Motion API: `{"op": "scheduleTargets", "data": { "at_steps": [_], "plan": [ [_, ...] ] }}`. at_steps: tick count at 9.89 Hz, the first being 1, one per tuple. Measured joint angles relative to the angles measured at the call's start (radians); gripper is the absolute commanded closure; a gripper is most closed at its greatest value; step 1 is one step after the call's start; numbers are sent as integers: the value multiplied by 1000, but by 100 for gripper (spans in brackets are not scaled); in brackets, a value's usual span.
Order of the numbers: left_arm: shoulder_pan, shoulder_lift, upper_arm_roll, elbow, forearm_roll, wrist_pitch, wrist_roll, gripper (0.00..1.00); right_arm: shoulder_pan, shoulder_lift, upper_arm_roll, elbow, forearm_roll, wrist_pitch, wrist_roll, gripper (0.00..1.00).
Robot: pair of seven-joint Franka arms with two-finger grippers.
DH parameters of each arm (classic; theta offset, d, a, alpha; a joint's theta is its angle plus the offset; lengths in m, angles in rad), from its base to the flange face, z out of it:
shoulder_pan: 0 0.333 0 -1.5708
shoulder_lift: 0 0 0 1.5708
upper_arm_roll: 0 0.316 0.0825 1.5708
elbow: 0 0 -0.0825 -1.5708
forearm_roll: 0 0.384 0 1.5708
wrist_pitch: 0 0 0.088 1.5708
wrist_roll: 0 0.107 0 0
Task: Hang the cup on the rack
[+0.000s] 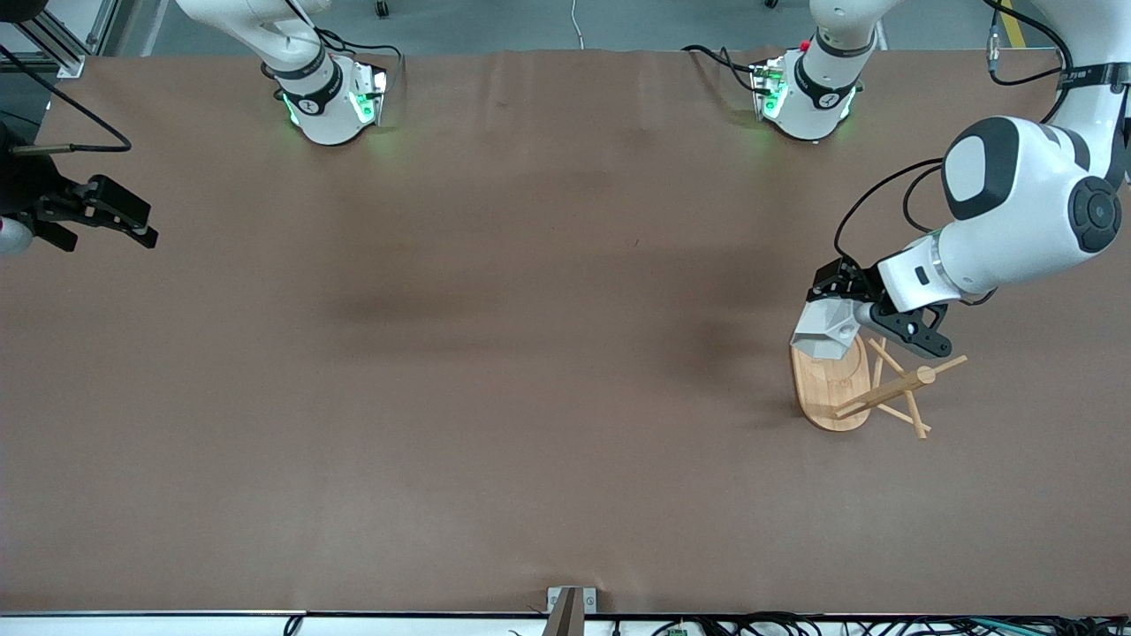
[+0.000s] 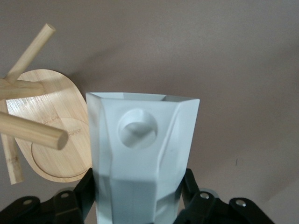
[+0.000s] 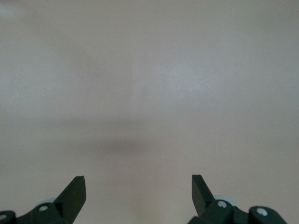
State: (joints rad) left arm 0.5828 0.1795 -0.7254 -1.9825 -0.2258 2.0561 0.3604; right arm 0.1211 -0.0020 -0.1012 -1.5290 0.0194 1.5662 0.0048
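Observation:
My left gripper (image 1: 853, 311) is shut on the white faceted cup (image 1: 824, 333) and holds it in the air over the end of the rack's oval base (image 1: 829, 389) that lies farther from the front camera. In the left wrist view the black fingers (image 2: 85, 190) clamp the cup (image 2: 140, 154) on both sides, and its blocky handle with the round hole (image 2: 137, 128) faces the camera. The bamboo rack (image 1: 886, 389) stands beside the cup, its thin pegs (image 2: 32, 130) apart from it. My right gripper (image 1: 124, 221) waits open at the right arm's end of the table, nothing between its fingertips (image 3: 138, 186).
Brown cloth (image 1: 530, 371) covers the whole table. Both arm bases (image 1: 331, 110) stand along the edge farthest from the front camera. A small metal bracket (image 1: 570, 605) sits at the table's near edge.

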Motion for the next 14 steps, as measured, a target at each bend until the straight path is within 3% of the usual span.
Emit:
{"op": "scheduleTargets", "data": {
  "at_steps": [10,14],
  "plan": [
    [5,14,0,40,66,1,3,89,-24,1,-14,4,0,-26,0,0],
    [16,75,2,84,95,1,29,89,-36,3,-14,4,0,-16,-1,0]
  ]
}}
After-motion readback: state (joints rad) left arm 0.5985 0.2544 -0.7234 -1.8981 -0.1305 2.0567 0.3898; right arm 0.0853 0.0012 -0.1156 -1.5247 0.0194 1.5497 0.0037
